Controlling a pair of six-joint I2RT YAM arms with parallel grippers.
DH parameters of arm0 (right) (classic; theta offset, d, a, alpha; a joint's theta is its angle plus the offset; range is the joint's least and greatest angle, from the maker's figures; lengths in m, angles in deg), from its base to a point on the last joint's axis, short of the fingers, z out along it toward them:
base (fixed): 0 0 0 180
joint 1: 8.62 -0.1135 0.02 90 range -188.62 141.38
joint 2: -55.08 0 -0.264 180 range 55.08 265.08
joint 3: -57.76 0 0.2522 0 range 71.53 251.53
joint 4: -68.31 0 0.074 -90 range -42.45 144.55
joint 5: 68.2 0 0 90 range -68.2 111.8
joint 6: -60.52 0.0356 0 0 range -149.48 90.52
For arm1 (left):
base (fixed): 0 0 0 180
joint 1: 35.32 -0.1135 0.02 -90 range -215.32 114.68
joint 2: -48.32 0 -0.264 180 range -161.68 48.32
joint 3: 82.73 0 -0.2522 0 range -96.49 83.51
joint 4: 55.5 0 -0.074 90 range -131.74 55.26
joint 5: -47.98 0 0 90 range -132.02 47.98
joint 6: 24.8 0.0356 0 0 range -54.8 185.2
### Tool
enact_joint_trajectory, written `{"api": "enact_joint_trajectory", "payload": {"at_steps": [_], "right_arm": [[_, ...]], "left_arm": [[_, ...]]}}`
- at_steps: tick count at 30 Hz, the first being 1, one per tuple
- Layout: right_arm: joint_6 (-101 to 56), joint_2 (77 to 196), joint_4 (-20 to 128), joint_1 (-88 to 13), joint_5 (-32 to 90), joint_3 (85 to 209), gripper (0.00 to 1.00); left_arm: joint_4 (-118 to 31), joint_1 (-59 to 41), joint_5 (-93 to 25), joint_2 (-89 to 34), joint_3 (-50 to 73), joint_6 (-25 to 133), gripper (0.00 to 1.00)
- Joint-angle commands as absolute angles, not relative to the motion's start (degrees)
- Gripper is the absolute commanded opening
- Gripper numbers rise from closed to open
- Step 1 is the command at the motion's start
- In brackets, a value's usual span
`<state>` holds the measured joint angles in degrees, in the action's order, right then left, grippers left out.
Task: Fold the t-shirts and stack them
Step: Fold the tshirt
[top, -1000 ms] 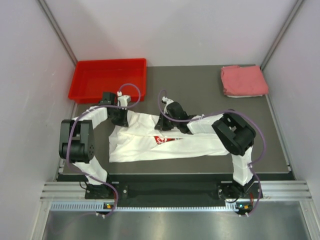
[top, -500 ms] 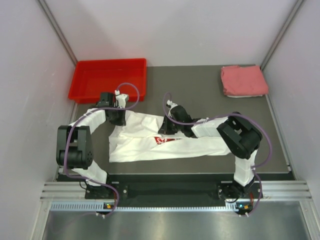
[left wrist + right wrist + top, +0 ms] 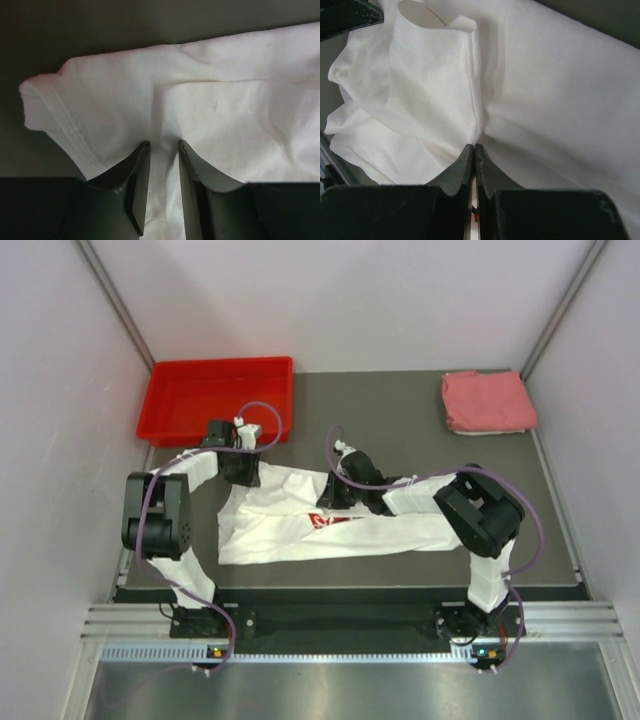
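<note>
The white t-shirt (image 3: 300, 540) lies as a long band across the middle of the table, its red logo (image 3: 328, 520) partly showing. My left gripper (image 3: 240, 476) sits on the band's far left end. In the left wrist view its jaws (image 3: 162, 144) stand narrowly open, with a ridge of white cloth (image 3: 225, 100) bunched between the tips. My right gripper (image 3: 331, 498) is at the far edge just above the logo. It (image 3: 474, 146) is shut on a pinch of white cloth (image 3: 560, 100) beside a curled sleeve hem (image 3: 435, 45). The pink-red folded t-shirt (image 3: 487, 402) rests at the back right.
A rigid red bin (image 3: 218, 398) stands at the back left, just beyond my left gripper. Grey walls close in on both sides. The dark table (image 3: 390, 410) shows bare between the bin and the pink-red shirt. Its near edge (image 3: 350, 585) runs just below the white shirt.
My right gripper slid a little right and nearer along the shirt's far edge, then held. My left arm's elbow dropped and rose again, while its gripper stayed near the shirt's left end.
</note>
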<state>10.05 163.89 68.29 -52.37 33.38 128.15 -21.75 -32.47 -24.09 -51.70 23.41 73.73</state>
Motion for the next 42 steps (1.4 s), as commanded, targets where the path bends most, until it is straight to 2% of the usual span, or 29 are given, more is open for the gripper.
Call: {"api": "enact_joint_trajectory", "payload": {"at_steps": [1, 2, 3, 5, 15, 19, 21, 23, 26, 27, 28, 35, 40, 42], "right_arm": [[10.9, 160.5, 69.5, -52.7, 31.6, 127.3, 0.00], [11.0, 160.2, 69.5, -52.7, 31.6, 127.1, 0.00], [11.1, 160.2, 69.3, -52.7, 31.4, 127.1, 0.00], [11.2, 160.3, 68.9, -52.7, 30.5, 127.0, 0.00], [12.6, 159.1, 66.7, -52.6, 26.4, 124.0, 0.00], [12.7, 159.8, 68.7, -52.6, 29.2, 123.4, 0.00], [11.8, 161.0, 68.4, -52.6, 30.4, 125.2, 0.08], [10.8, 160.8, 67.3, -52.6, 31.0, 127.3, 0.20], [8.8, 159.4, 67.3, -52.0, 31.5, 129.2, 0.35], [8.1, 159.1, 66.9, -51.9, 31.4, 130.0, 0.37], [7.4, 159.1, 66.1, -51.7, 30.5, 131.6, 0.38], [5.3, 166.6, 64.0, -50.5, 28.2, 140.2, 0.39], [5.9, 171.4, 63.0, -49.9, 28.6, 145.0, 0.40], [6.0, 173.4, 63.3, -49.9, 29.8, 146.0, 0.40]], "left_arm": [[-23.5, -31.8, -23.4, -53.2, 21.1, 73.0, 0.34], [-23.5, -31.8, -21.2, -53.1, 21.2, 73.1, 0.30], [-23.4, -31.8, -20.7, -52.8, 21.8, 73.1, 0.15], [-23.5, -31.7, -21.0, -51.3, 22.4, 72.8, 0.00], [-26.5, -33.9, -30.2, -44.0, 28.0, 73.7, 0.00], [-26.9, -34.0, -28.3, -44.7, 28.8, 74.6, 0.00], [-26.1, -34.0, -26.2, -45.1, 28.6, 74.8, 0.00], [-25.7, -34.0, -23.4, -45.1, 28.1, 75.1, 0.00], [-23.9, -34.0, -20.9, -44.6, 26.7, 76.0, 0.13], [-23.5, -34.0, -20.8, -44.3, 26.5, 76.2, 0.25], [-23.1, -34.0, -20.8, -44.1, 26.2, 76.3, 0.29], [-20.7, -34.0, -23.6, -42.6, 25.1, 77.1, 0.36], [-15.6, -34.0, -20.4, -41.6, 26.6, 77.8, 0.37], [-13.5, -34.0, -18.6, -39.8, 28.5, 78.3, 0.42]]}}
